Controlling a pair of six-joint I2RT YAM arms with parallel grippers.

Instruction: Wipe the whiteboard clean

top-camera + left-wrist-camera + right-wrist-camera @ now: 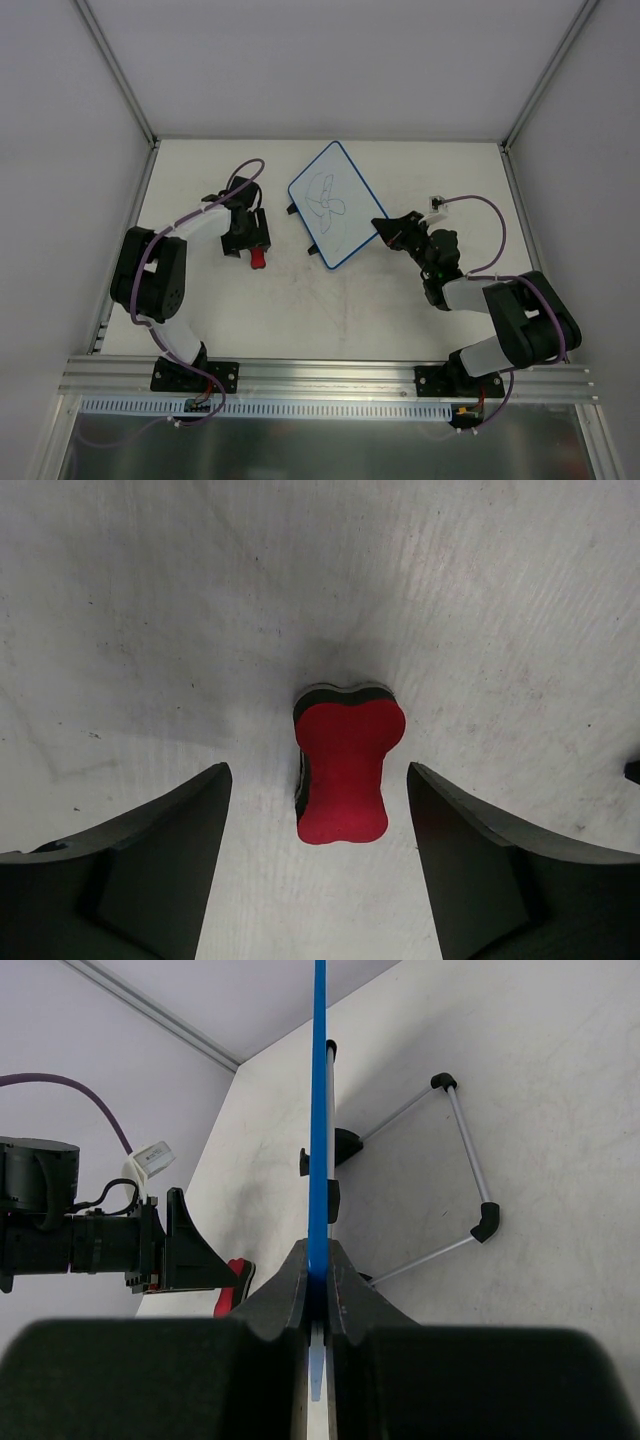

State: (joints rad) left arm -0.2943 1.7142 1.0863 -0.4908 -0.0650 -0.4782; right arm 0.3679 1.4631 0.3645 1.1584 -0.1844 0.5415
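Note:
The whiteboard [335, 205], white with a blue rim and a black scribble, sits at the table's middle back, raised on its wire stand [455, 1190]. My right gripper [385, 230] is shut on its right rim; in the right wrist view the blue edge [319, 1110] runs up from between my fingers. The red bone-shaped eraser [257, 259] lies on the table left of the board. My left gripper [248, 243] is open just above it; in the left wrist view the eraser [346, 768] lies between and ahead of my spread fingers [170, 850], untouched.
White walls enclose the table on the left, back and right. An aluminium rail [330, 375] runs along the near edge by the arm bases. The left arm [90, 1230] shows in the right wrist view, beyond the board.

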